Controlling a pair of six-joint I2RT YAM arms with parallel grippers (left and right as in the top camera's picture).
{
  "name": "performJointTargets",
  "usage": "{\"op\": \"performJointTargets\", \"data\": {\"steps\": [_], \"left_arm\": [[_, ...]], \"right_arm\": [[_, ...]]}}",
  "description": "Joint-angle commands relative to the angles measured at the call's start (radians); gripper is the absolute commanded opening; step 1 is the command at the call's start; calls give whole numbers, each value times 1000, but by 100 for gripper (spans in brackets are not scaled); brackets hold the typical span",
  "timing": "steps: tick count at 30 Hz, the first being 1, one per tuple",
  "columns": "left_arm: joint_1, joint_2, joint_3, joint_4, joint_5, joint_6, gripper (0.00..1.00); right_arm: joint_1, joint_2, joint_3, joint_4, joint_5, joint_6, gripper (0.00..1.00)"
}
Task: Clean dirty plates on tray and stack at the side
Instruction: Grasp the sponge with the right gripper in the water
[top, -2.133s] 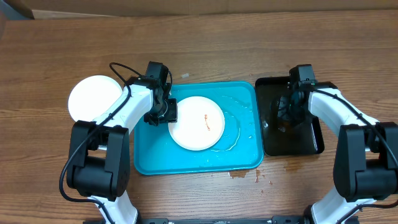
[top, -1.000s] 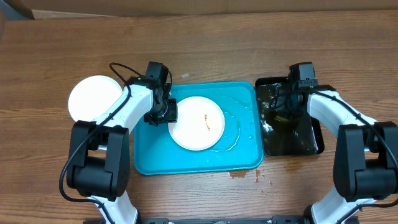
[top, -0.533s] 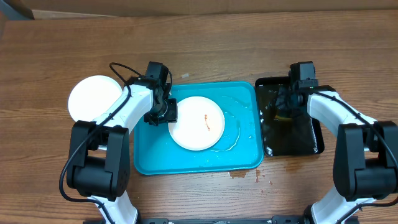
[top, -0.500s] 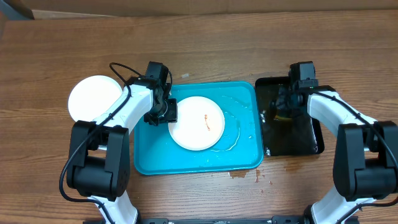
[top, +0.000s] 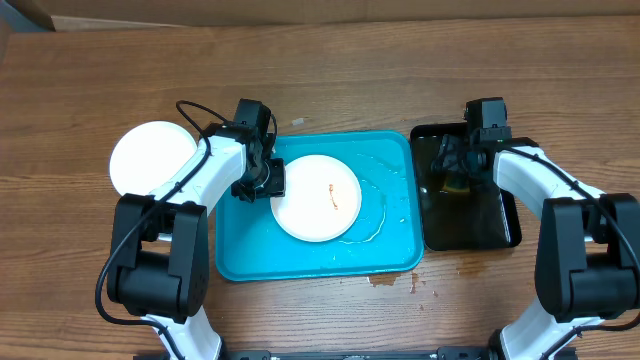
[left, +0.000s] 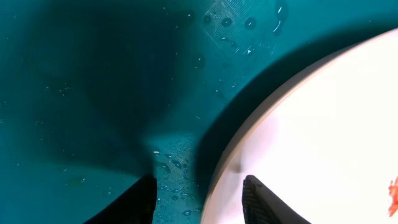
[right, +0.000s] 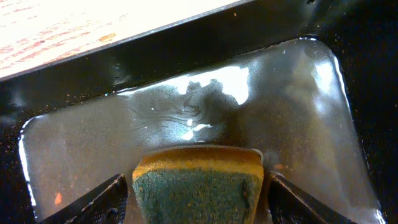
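A white plate (top: 316, 197) with a small orange smear (top: 332, 195) lies in the turquoise tray (top: 250, 250). My left gripper (top: 265, 182) is at the plate's left edge. In the left wrist view its jaws (left: 199, 199) stand open astride the rim, one finger over the wet tray (left: 74, 93), the other over the plate (left: 323, 137). A second white plate (top: 152, 158) lies on the table left of the tray. My right gripper (top: 455, 178) is down in the black tray (top: 495, 225), open around a yellow-and-green sponge (right: 198, 186).
The black tray (right: 186, 43) holds shallow water. Water drops and a wet ring (top: 375, 215) lie on the turquoise tray's floor right of the plate. A small brown spill (top: 385, 280) marks the table by the tray's front right corner.
The right gripper has shifted slightly with the sponge in the black tray. The left arm and both plates are unchanged.
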Motion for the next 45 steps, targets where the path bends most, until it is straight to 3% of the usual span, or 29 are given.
{"op": "performJointTargets", "data": {"steps": [1,29,30,31,33,34,35,37,38,40,41,42,43,44,45], "left_arm": [[-8,-7,-6,1,-7,8,47],[-8,-7,-6,1,-7,8,47],[-8,-7,-6,1,-7,8,47],[-8,-7,-6,1,-7,8,47],[-8,-7,-6,1,-7,8,47],[-8,-7,-6,1,-7,8,47],[-8,-7,-6,1,-7,8,47],[-8,-7,-6,3,-7,8,47],[-8,-7,-6,3,-7,8,47],[-8,-7,-6,5,-7,8,47],[-8,-7,-6,5,-7,8,47],[-8,-7,-6,5,-7,8,47],[-8,-7,-6,5,-7,8,47],[-8,-7,-6,5,-7,8,47],[-8,-7,-6,5,-7,8,47]], "right_arm": [[0,8,-6,11,12,-2,74],[0,29,-6,13,60,-2,70],[0,29,-6,12,60,-2,66],[0,29,-6,7,59,-2,54],[0,29,-6,-2,59,-2,22],[0,29,-6,-5,59,-2,18],[0,29,-6,-5,58,-2,24],[0,29,-6,-3,59,-2,71],[0,29,-6,0,59,-2,77],[0,29,-6,0,59,-2,77],[0,29,-6,0,55,-3,69],[0,29,-6,0,43,-21,41],[0,29,-6,0,15,-55,26],[0,29,-5,-2,9,-56,35],[0,29,-2,-12,9,-56,58]]}}
